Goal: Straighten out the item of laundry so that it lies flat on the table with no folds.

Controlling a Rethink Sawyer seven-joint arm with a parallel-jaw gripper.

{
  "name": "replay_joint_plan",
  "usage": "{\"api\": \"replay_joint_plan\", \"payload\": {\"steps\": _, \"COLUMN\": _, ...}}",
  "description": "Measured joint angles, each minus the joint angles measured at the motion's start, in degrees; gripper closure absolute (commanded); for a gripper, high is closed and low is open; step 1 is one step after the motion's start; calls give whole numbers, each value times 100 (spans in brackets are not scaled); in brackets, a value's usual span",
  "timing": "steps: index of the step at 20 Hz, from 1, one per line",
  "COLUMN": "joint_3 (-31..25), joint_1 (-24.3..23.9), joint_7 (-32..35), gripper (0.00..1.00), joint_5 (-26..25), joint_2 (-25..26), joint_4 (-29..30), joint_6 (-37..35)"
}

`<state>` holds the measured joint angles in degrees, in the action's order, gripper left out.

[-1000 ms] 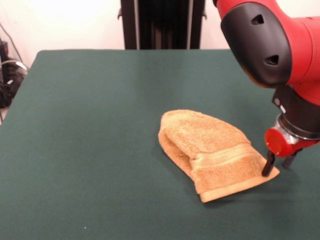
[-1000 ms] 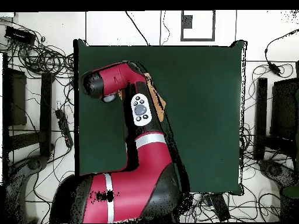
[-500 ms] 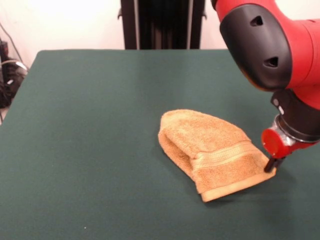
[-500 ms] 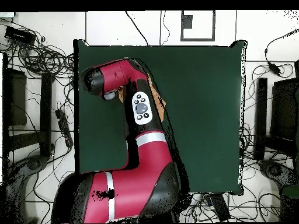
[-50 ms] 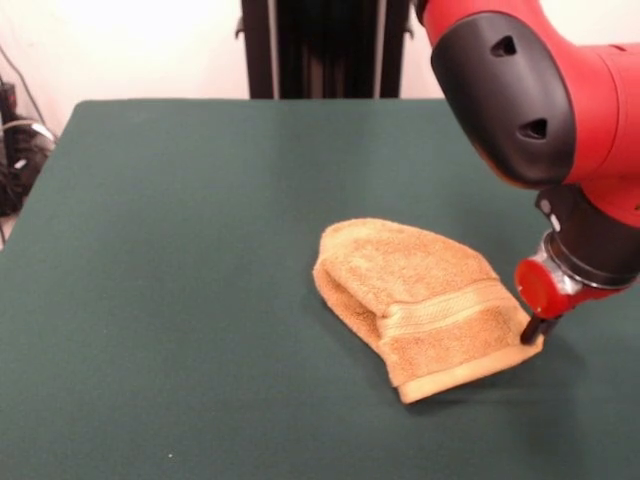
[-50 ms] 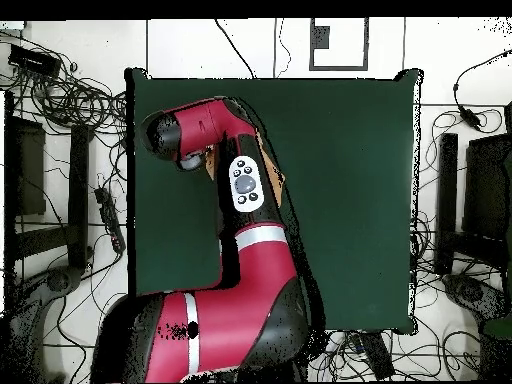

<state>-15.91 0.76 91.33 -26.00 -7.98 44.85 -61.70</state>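
The item of laundry (image 5: 420,290) is an orange-tan towel folded over on itself into a rounded bundle, right of the middle of the dark green table (image 5: 180,250). A woven band stripe runs across its near part. My gripper (image 5: 532,330) is low at the towel's right-hand near corner, and its dark fingertips look pressed together on that corner. The red arm rises above it at the right. In the overhead view the arm covers the gripper and most of the towel (image 6: 271,172), leaving only thin orange slivers.
Wide green felt (image 6: 350,200) lies to the side of the arm toward the towel. Cables and dark equipment (image 5: 18,150) sit beyond the table's left edge in the front view. More cables (image 6: 70,100) ring the table in the overhead view.
The two spread fingers have come together on the towel's corner. The gripper and arm shifted slightly left, and the towel moved a little left with them.
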Motion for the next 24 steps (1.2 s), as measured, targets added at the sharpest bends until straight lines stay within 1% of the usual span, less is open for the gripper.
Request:
{"api": "replay_joint_plan", "payload": {"steps": 2, "joint_3": -1, "joint_1": -11, "joint_7": 0, "gripper": 100, "joint_5": -1, "joint_2": -11, "joint_4": 23, "joint_6": 14}}
{"api": "replay_joint_plan", "payload": {"steps": 6, "joint_3": 1, "joint_1": -131, "joint_7": 0, "gripper": 100, "joint_5": -15, "joint_2": -157, "joint_4": 357, "joint_6": 301}}
{"api": "replay_joint_plan", "payload": {"steps": 8, "joint_3": 2, "joint_1": -239, "joint_7": 0, "gripper": 100, "joint_5": -47, "joint_2": -304, "joint_4": 681, "joint_6": 581}}
{"api": "replay_joint_plan", "payload": {"steps": 10, "joint_3": 16, "joint_1": -382, "joint_7": 0, "gripper": 100, "joint_5": -166, "joint_2": -552, "joint_4": 1196, "joint_6": 986}}
{"api": "replay_joint_plan", "payload": {"steps": 13, "joint_3": 84, "joint_1": -440, "joint_7": 0, "gripper": 100, "joint_5": -367, "joint_2": -807, "joint_4": 1651, "joint_6": 1251}}
{"api": "replay_joint_plan", "payload": {"steps": 16, "joint_3": 193, "joint_1": -437, "joint_7": 0, "gripper": 100, "joint_5": -593, "joint_2": -1077, "joint_4": 2059, "joint_6": 1372}}
{"api": "replay_joint_plan", "payload": {"steps": 18, "joint_3": 287, "joint_1": -417, "joint_7": 0, "gripper": 100, "joint_5": -792, "joint_2": -1349, "joint_4": 2426, "joint_6": 1382}}
{"api": "replay_joint_plan", "payload": {"steps": 24, "joint_3": 516, "joint_1": -289, "joint_7": 0, "gripper": 100, "joint_5": -1128, "joint_2": -1941, "joint_4": 3158, "joint_6": 1382}}
